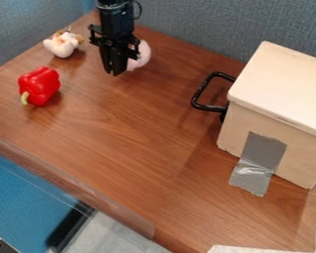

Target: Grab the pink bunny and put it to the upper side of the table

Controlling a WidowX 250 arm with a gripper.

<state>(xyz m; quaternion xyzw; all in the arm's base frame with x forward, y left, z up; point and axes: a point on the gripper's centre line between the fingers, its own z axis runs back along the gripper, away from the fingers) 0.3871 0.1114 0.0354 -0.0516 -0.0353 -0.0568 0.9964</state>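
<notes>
The black gripper hangs down at the top of the camera view, left of centre, over the back part of the wooden table. Directly behind it and to its right is a rounded pale pink object, probably the bunny, partly covered by the gripper. Whether the two touch cannot be made out.
A white garlic-like toy lies at the back left, with a red pepper nearer the front. On the right stands a pale wooden box with a black handle and grey tape. Blue-grey partitions border the table's back and left.
</notes>
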